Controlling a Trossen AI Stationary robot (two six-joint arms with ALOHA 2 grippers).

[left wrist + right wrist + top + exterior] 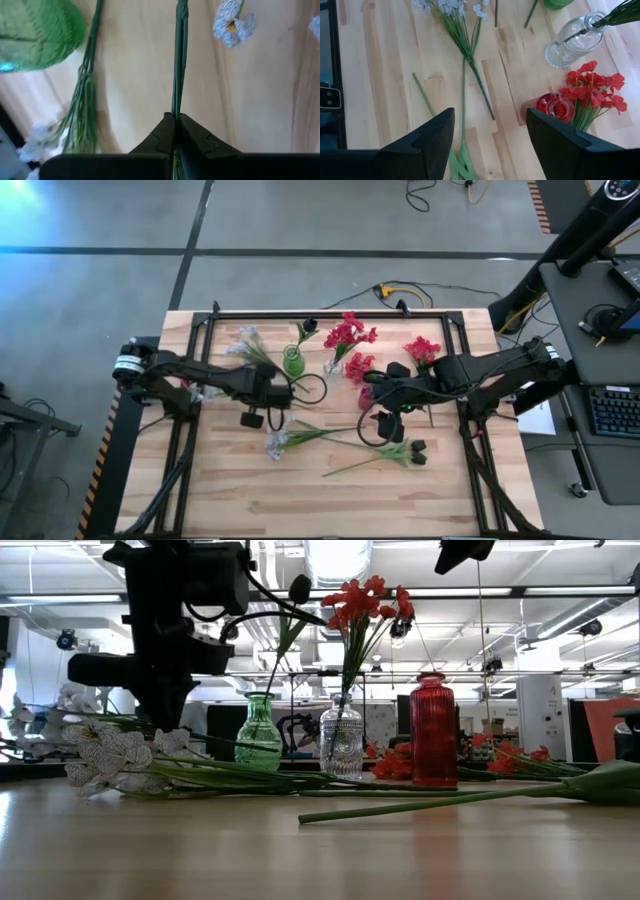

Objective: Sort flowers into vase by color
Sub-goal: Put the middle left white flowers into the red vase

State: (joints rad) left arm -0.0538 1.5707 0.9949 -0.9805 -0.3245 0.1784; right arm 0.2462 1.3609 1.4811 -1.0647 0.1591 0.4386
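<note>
A pale blue-white spray [280,440] lies mid-tabletop [240,500], and the left pincer [176,131] is clamped on a thin green stem [178,60] just left of the green vase [292,362]. The right pincer [490,137] hangs wide and empty near the red vase [555,106]. The risk is a slim stem slipping or tangling with its neighbours when lifted. No writing is legible.

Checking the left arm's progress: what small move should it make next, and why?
Probably keep lifting straight up: the left gripper is shut on a green stem already lifted off the table, so raising it frees it for sorting. The right gripper hangs open.
</note>
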